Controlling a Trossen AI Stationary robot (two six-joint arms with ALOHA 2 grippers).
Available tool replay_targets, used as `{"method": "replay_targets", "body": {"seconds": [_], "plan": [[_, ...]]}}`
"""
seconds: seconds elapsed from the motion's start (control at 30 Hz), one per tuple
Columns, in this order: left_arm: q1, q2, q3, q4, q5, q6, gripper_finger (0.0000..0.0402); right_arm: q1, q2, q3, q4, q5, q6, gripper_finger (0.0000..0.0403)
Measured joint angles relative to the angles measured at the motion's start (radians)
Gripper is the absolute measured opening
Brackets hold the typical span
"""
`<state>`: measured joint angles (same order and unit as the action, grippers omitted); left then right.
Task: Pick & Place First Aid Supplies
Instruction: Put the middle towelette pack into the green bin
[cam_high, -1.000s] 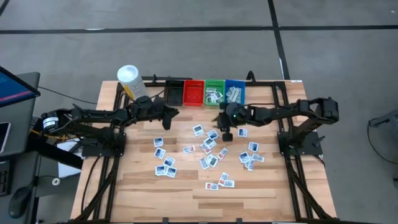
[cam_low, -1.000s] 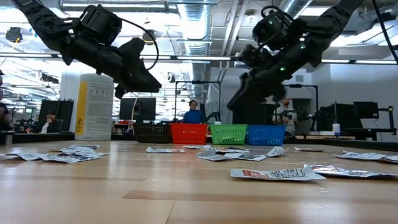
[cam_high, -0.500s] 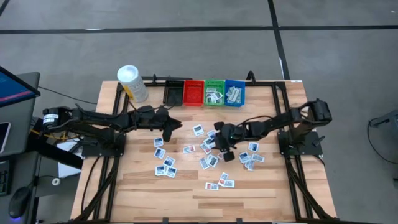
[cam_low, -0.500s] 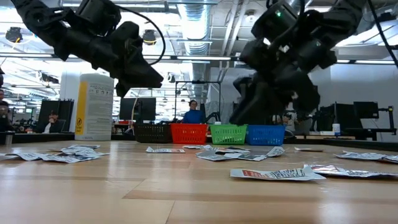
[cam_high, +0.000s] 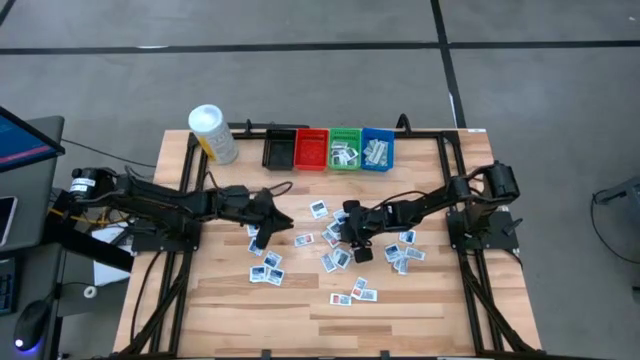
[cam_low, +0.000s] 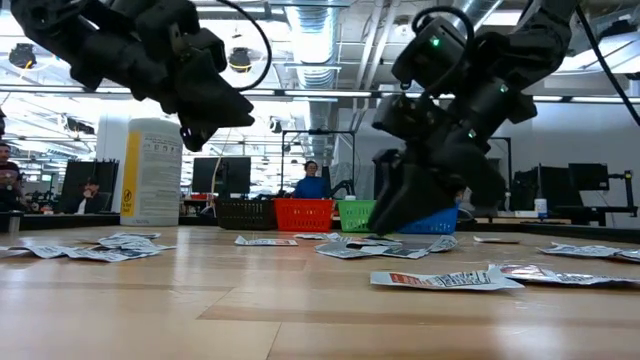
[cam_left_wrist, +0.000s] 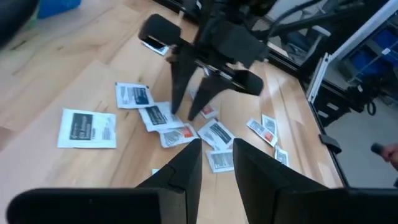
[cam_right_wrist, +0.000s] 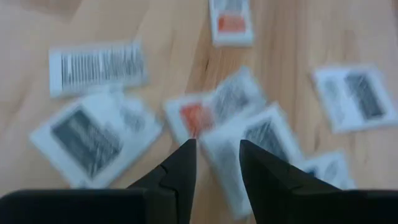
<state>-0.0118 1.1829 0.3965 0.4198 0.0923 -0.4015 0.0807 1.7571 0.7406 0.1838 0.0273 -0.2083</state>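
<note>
Hovering over scattered packets (cam_high: 337, 259), both parted end effectors (cam_high: 262, 231) (cam_high: 347, 233) sit mid-table.

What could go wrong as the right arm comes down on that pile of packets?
The right gripper hangs with open jaws over overlapping small flat white packets, so it might pinch two at once, or slide off one lying flat on the wooden table. The left gripper is close by; the arms might clash.
</note>
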Motion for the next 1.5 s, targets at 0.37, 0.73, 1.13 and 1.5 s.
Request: {"method": "replay_targets", "body": {"seconds": [0.37,0.73,1.13,1.5], "plan": [[-0.12,0.0,0.0,0.003,-0.264,-0.058,0.0091,-0.014,-0.002,0.002,-0.092,-0.005,0.001,0.0116],[-0.158,0.002,0.0,0.006,-0.384,-0.06,0.0091,-0.027,0.044,0.006,-0.217,-0.001,0.206,0.005],[-0.165,0.018,0.0,0.005,-0.384,-0.095,0.0091,0.032,0.025,-0.003,-0.144,-0.02,0.21,0.0002],[-0.18,0.018,0.0,0.005,-0.384,-0.095,0.0091,0.073,-0.058,-0.009,-0.142,0.072,0.21,0.001]]}}
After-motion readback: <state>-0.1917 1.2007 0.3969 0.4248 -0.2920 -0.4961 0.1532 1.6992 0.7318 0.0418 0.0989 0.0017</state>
